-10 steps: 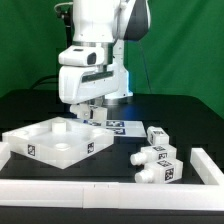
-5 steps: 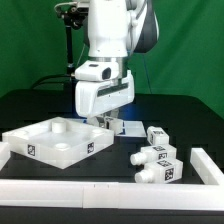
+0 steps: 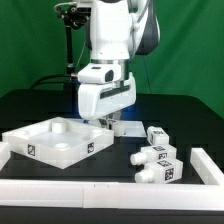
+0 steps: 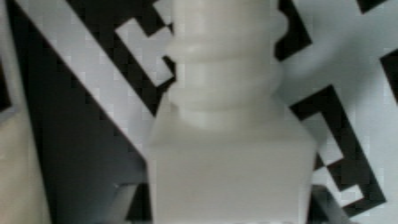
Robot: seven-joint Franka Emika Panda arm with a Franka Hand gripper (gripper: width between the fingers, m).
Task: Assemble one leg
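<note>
In the wrist view a white leg (image 4: 222,130) with a stepped, threaded end fills the picture and sits between my jaws. My gripper (image 4: 222,205) is shut on it. In the exterior view my gripper (image 3: 108,121) hangs just behind the back right corner of the large white tray-like part (image 3: 40,135), low over the marker board (image 3: 128,127). The held leg is partly hidden there by the hand. Three more legs lie on the table at the exterior view's right: one (image 3: 157,134) further back and two (image 3: 160,154), (image 3: 158,172) nearer the front.
The marker board's black-and-white tags (image 4: 338,110) show behind the held leg. A low white rail (image 3: 110,191) runs along the table's front and up the exterior view's right side (image 3: 206,165). A dark stand with cables (image 3: 68,40) rises at the back.
The hand has shifted toward the exterior view's right. Over the last half second it has sunk slightly.
</note>
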